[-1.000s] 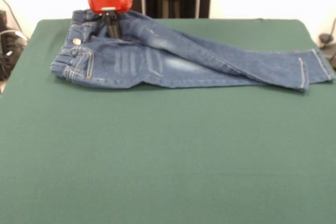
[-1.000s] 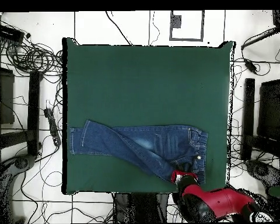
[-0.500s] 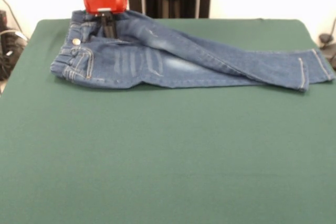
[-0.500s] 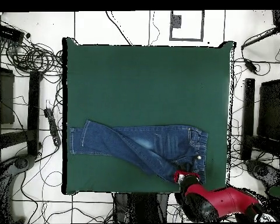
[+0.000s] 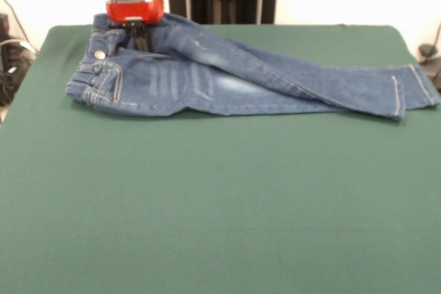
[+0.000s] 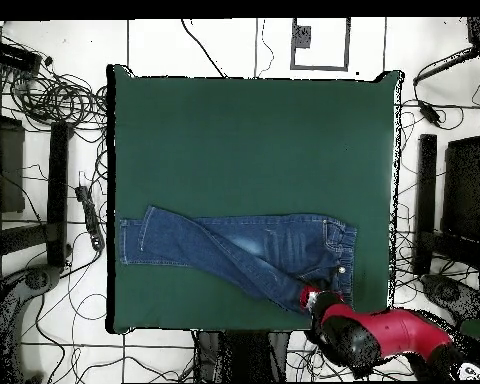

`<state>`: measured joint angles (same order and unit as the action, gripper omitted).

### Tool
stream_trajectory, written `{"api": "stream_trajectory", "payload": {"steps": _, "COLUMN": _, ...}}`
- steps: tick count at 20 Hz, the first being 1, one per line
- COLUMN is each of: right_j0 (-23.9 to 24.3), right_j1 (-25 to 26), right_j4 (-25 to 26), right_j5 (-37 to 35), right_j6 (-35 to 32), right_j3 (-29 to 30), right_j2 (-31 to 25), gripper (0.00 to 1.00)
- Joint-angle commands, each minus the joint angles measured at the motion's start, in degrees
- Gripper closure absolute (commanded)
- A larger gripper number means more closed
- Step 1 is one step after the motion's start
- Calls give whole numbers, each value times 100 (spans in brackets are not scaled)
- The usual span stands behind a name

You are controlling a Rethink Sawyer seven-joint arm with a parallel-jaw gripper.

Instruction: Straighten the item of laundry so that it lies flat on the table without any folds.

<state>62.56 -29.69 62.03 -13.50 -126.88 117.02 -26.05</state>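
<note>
A red and black gripper [image 5: 140, 38] touches the hip of small blue jeans [image 5: 234, 77] lying legs-crossed on the green table [image 5: 207, 197]; its grip can't be made out.

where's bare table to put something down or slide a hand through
The table is bare across the whole stretch from the jeans to the camera-side edge in the front view. It is crowded only along the far strip, where the gripper hangs over the hip of the jeans.
</note>
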Motion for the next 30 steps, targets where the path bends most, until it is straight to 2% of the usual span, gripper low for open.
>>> {"api": "stream_trajectory", "payload": {"steps": 1, "right_j0": -212, "right_j1": 296, "right_j4": -554, "right_j5": -1805, "right_j6": 2577, "right_j3": -1375, "right_j2": -1127, "gripper": 100}}
{"api": "stream_trajectory", "payload": {"steps": 11, "right_j0": -580, "right_j1": -544, "right_j4": -1326, "right_j5": -2839, "right_j6": 2285, "right_j3": -1277, "right_j2": -1193, "gripper": 100}}
{"api": "stream_trajectory", "payload": {"steps": 16, "right_j0": -665, "right_j1": -783, "right_j4": -1563, "right_j5": -3399, "right_j6": 2730, "right_j3": -1433, "right_j2": -1380, "gripper": 100}}
{"api": "stream_trajectory", "payload": {"steps": 27, "right_j0": -649, "right_j1": -847, "right_j4": -1381, "right_j5": -3017, "right_j6": 2343, "right_j3": -1294, "right_j2": -1389, "gripper": 100}}
{"api": "stream_trajectory", "payload": {"steps": 30, "right_j0": -766, "right_j1": -902, "right_j4": -1387, "right_j5": -2926, "right_j6": 1868, "right_j3": -1139, "right_j2": -1240, "gripper": 100}}
